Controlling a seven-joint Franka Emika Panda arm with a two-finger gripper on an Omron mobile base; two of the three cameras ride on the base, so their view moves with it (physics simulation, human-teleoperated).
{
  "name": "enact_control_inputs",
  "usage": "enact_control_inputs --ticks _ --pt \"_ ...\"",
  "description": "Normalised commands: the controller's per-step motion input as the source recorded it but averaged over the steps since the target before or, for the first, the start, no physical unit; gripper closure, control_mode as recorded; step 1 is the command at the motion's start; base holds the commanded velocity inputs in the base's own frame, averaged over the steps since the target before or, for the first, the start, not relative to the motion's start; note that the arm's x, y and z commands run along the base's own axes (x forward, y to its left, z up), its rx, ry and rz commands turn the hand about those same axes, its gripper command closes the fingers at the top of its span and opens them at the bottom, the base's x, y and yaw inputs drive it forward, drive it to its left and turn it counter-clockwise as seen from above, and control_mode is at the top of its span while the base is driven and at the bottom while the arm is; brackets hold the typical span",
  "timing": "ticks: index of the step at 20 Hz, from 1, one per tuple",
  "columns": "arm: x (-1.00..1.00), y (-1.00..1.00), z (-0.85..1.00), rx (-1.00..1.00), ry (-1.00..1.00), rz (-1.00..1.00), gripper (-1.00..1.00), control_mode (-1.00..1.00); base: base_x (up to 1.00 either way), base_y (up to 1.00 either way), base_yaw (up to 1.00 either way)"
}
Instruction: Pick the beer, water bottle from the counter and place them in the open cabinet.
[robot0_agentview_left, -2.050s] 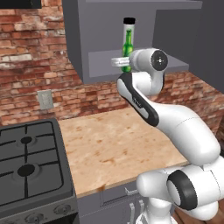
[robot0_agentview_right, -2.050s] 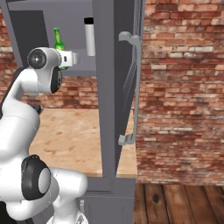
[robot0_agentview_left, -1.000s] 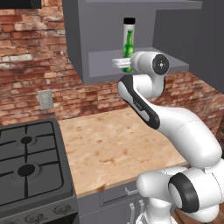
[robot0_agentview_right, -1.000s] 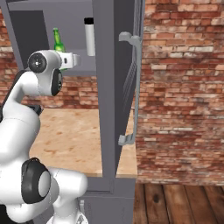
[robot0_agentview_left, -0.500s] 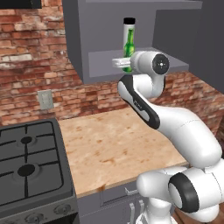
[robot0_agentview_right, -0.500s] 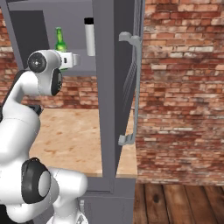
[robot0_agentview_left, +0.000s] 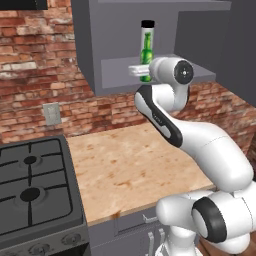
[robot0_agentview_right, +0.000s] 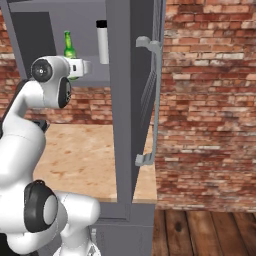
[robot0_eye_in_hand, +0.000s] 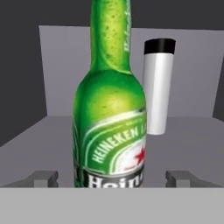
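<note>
Green glass stands out straight away: the beer (robot0_eye_in_hand: 111, 118) is upright on the bare shelf of the open cabinet (robot0_agentview_left: 120, 70), and the jaws (robot0_eye_in_hand: 111, 178) sit one to each side of its base with clear space between each tip and the glass. So the jaws are released, spread wider than the bottle, not gripping anything. From the left base view the beer (robot0_agentview_left: 146, 60) shows just above the robot's wrist, with the hand level with the shelf edge.

Behind it and a little to the side stands the water bottle (robot0_eye_in_hand: 157, 87), a plain silver cylinder with a black cap, also upright on the shelf and set deeper in. From the right base view the two stand apart, the beer (robot0_agentview_right: 69, 47) nearer the front and the water bottle (robot0_agentview_right: 102, 42) closer to the cabinet's side wall. My guess is the deeper spot for the first bottle left room at the front for the second, so the arm would not have to reach past one to set down the other.

Both bottles being on the shelf, and the surface (robot0_agentview_left: 135, 165) below showing only wood grain, I would judge the task all but done. What seems left is drawing the hand straight back without clipping the beer, which looks narrow at the foot and easy to tip.
</note>
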Motion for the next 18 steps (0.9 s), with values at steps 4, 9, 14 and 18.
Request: enact_control_inputs --ticks 4,9,14,18 --pt "-0.13 -0.02 0.18 0.00 0.00 -0.02 -1.00 -1.00 0.00 0.00 0.00" --pt "-0.48 -0.01 0.20 0.00 0.00 -0.01 -1.00 -1.00 0.00 0.00 0.00" --pt "-0.74 0.00 0.23 0.00 -0.04 0.00 -1.00 -1.00 0.00 0.00 0.00" --pt "-0.97 -0.05 0.29 0.00 -0.05 0.00 -1.00 -1.00 0.00 0.00 0.00"
